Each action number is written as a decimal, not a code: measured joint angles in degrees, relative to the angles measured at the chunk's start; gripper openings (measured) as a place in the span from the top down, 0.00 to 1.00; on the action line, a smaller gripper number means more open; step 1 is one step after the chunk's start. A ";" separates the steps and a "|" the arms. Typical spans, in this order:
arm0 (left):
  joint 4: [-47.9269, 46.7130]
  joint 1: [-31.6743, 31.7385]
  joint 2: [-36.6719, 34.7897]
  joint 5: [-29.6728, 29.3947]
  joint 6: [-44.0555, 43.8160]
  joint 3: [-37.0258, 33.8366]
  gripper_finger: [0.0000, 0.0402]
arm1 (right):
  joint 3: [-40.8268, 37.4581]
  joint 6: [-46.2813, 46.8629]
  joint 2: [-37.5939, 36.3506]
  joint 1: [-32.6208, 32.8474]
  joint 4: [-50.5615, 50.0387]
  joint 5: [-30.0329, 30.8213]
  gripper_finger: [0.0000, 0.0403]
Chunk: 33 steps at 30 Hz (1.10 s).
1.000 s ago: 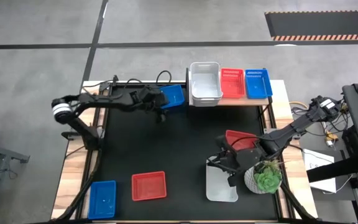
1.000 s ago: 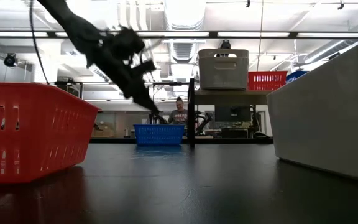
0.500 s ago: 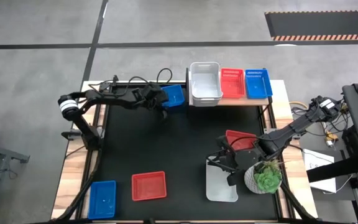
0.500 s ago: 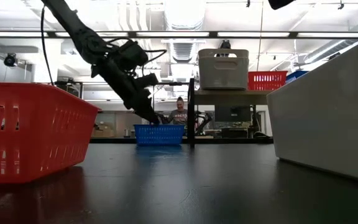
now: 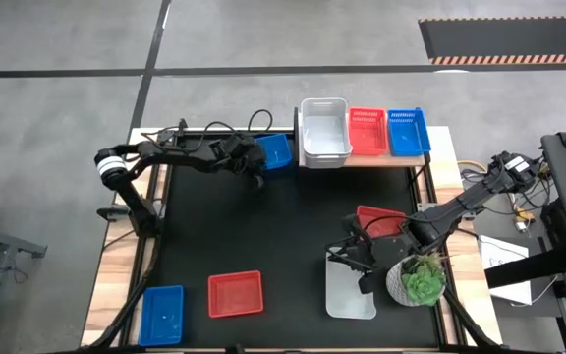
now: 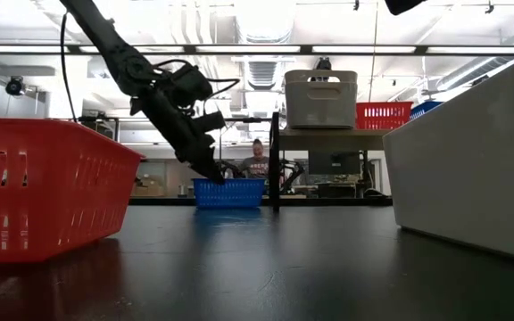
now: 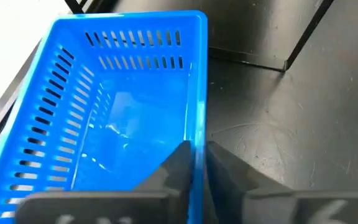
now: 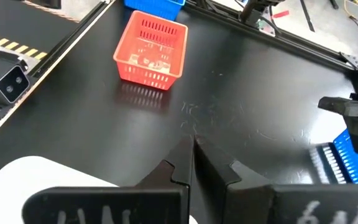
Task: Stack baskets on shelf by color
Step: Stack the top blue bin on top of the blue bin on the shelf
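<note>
Left gripper [image 7: 197, 163] pinches the blue basket's [image 7: 126, 121] side wall, fingers straddling the rim, likely for lifting to the shelf [image 5: 416, 155]. Right gripper [image 8: 192, 163] waits pressed together by the white basket [image 5: 349, 291].

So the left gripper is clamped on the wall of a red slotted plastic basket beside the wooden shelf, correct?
Not quite: the basket is blue, not red. The left wrist view shows the left gripper with its fingers closed on the wall of the blue slotted plastic basket, which the high view places beside the wooden shelf.

Three baskets [image 5: 365, 132] on shelf [image 5: 438, 144]
</note>
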 joint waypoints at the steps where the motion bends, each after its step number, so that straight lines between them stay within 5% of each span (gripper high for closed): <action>1: -0.21 -0.02 -0.23 0.02 0.02 0.00 0.96 | 0.00 0.06 0.02 0.02 -0.01 0.01 0.98; 10: -16.55 -3.49 -12.10 -0.09 2.08 -0.22 0.99 | 0.00 2.70 1.43 0.00 0.29 0.00 0.98; 19: -30.94 -19.73 -29.67 -0.41 -1.41 -0.29 1.00 | 0.00 2.56 2.60 -0.41 3.31 0.49 0.98; 27: -23.90 -39.06 -34.94 -2.06 -5.99 -1.94 1.00 | 1.40 -0.15 2.72 -3.62 5.17 -0.04 0.83; 33: -15.51 -46.58 -33.75 -2.99 -6.05 -4.38 1.00 | 4.15 -5.03 2.80 -4.26 5.17 -0.36 0.72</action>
